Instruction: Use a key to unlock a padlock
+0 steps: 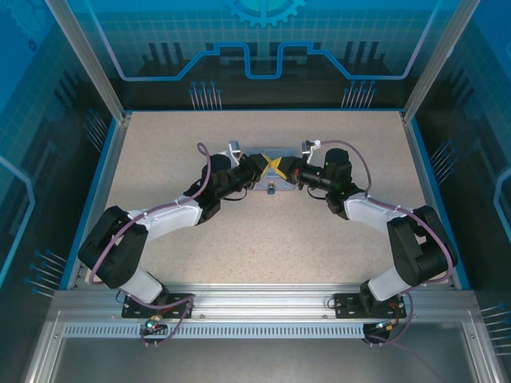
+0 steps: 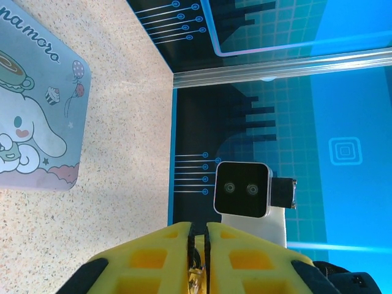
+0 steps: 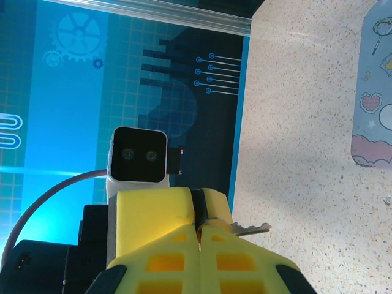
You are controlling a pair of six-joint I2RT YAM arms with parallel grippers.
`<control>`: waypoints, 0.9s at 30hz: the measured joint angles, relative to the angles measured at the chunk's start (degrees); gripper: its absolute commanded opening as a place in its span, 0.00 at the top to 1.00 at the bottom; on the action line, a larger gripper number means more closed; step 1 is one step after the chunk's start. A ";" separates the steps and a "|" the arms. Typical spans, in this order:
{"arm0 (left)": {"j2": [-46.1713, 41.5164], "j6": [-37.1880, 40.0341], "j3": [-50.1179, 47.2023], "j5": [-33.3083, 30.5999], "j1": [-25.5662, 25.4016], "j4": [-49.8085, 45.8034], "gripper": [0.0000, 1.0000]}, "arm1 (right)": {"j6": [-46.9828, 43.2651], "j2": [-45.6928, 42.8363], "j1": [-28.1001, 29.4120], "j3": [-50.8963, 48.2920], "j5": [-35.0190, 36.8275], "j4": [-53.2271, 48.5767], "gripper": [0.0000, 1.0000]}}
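Note:
My two grippers meet fingertip to fingertip above the pale blue tin (image 1: 275, 153) at mid-table. My right gripper (image 1: 282, 168) (image 3: 200, 228) is shut on the key (image 3: 250, 228), whose toothed blade sticks out sideways toward the tabletop. My left gripper (image 1: 267, 166) (image 2: 198, 225) has its pads almost together around the head of that key. Most of the head is hidden by the yellow fingers (image 2: 147, 257). A yellow finger of the left gripper (image 3: 153, 208) crosses right in front of my right fingertips.
The cartoon-printed tin lid (image 2: 37, 110) (image 3: 375, 104) lies flat beside both grippers. A small dark object (image 1: 271, 189) shows just in front of the tin; what it is cannot be made out. Blue walls (image 1: 263, 56) and metal rails (image 1: 255, 307) ring the speckled tabletop (image 1: 160, 152).

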 measured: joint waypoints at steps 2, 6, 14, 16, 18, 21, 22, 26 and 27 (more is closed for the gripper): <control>0.00 0.22 0.00 -0.07 0.00 -0.02 0.74 | 0.00 0.00 0.00 0.00 -0.02 0.00 1.00; 0.00 1.25 0.00 -0.09 0.00 -0.04 0.71 | -0.02 -0.07 0.00 0.00 -0.04 -0.17 1.00; 0.00 1.46 0.00 -0.09 0.00 -0.07 0.74 | -0.09 -0.59 0.00 0.00 -0.33 -0.94 1.00; 0.00 1.51 0.00 -0.09 0.00 -0.07 0.76 | -0.20 -0.74 0.00 0.00 -0.46 -0.98 1.00; 0.00 1.53 0.00 -0.09 0.00 -0.07 0.78 | -0.22 -0.83 0.00 0.00 -0.48 -1.05 1.00; 0.00 1.68 0.00 -0.11 0.00 -0.07 0.82 | -0.24 -0.85 0.00 -0.02 -0.50 -1.29 1.00; 0.00 1.70 0.00 -0.13 0.00 -0.07 0.83 | -0.24 -0.85 0.00 -0.02 -0.52 -1.36 1.00; 0.00 2.43 0.00 -0.26 0.00 -0.20 0.96 | -0.48 -1.03 0.00 -0.09 -0.68 -1.81 1.00; 0.00 2.67 0.02 -0.26 0.00 -0.17 1.00 | -0.63 -1.09 0.00 -0.11 -0.66 -2.08 1.00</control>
